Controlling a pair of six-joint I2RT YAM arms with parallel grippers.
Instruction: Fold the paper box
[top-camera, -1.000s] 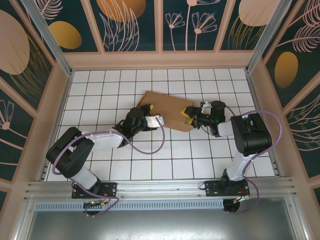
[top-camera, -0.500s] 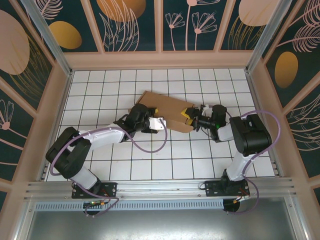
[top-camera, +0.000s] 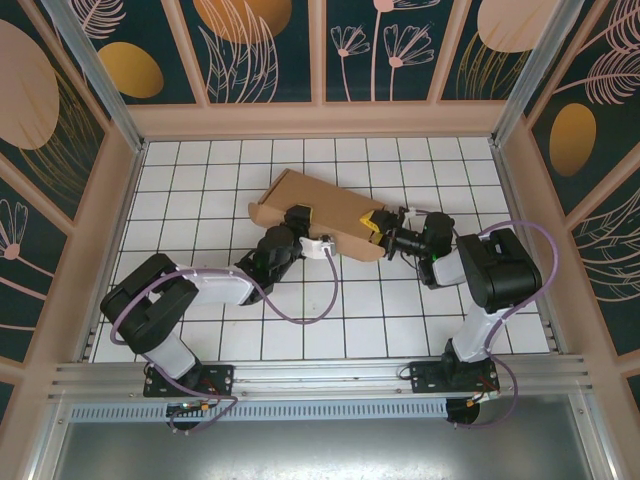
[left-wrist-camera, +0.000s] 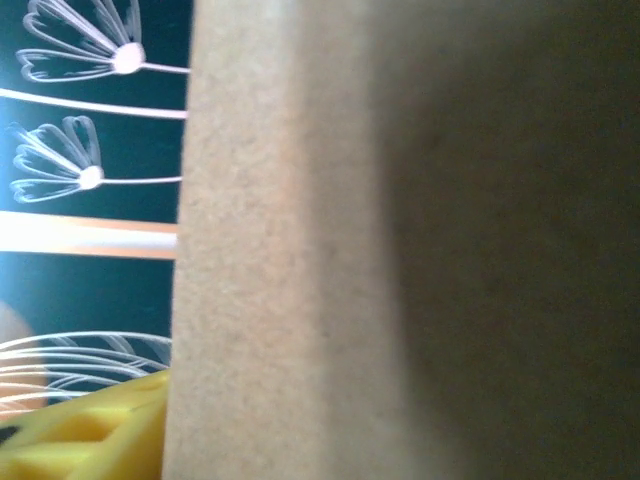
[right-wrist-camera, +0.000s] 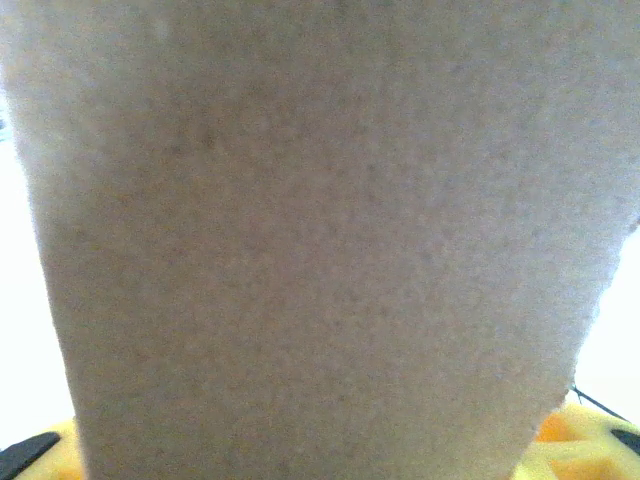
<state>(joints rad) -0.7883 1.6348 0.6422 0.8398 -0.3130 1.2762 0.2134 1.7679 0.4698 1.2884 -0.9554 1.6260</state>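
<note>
The paper box (top-camera: 325, 205) is held up above mid-table (top-camera: 400, 310), tilted, with its left flap curling upward. The left claw (top-camera: 300, 218) is pressing in at its near edge and the right claw (top-camera: 378, 228) is meeting its right end. I cannot tell whether either is clamping cardboard. A side panel seems to be getting raised. Next, it needs creasing upright while the far end is steadied.
</note>
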